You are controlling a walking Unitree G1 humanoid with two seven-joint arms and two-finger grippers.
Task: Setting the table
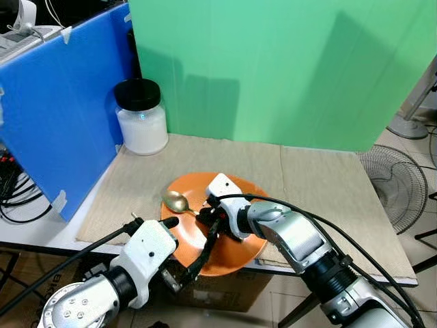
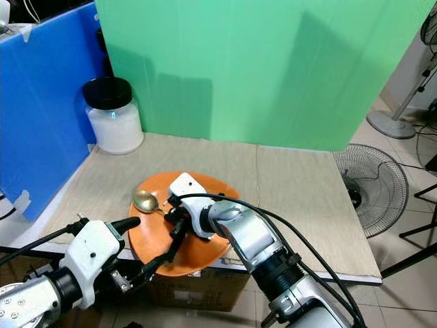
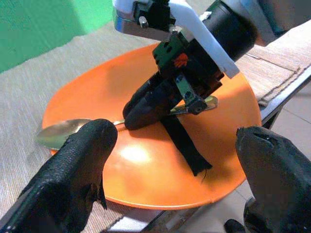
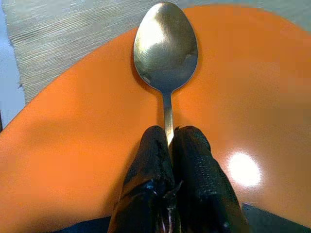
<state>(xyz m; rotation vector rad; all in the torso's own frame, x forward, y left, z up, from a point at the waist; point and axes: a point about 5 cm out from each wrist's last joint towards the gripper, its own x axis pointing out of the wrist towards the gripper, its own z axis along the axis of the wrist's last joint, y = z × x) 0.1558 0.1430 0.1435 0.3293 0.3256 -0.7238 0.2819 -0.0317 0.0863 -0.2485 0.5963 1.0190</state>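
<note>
right hand pinches spoon handle over orange plate; left hand apparently open nearby.

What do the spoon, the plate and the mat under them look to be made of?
Spoon: polished metal, gold-tinted, judging by its mirror-like reflections. It is pinched by the right gripper.
Plate: glossy orange, probably plastic or glazed ceramic; it shows a sharp highlight, but the look leaves the material open.
Mat: beige woven fabric or fibre, matte, with fine ribbing.
</note>
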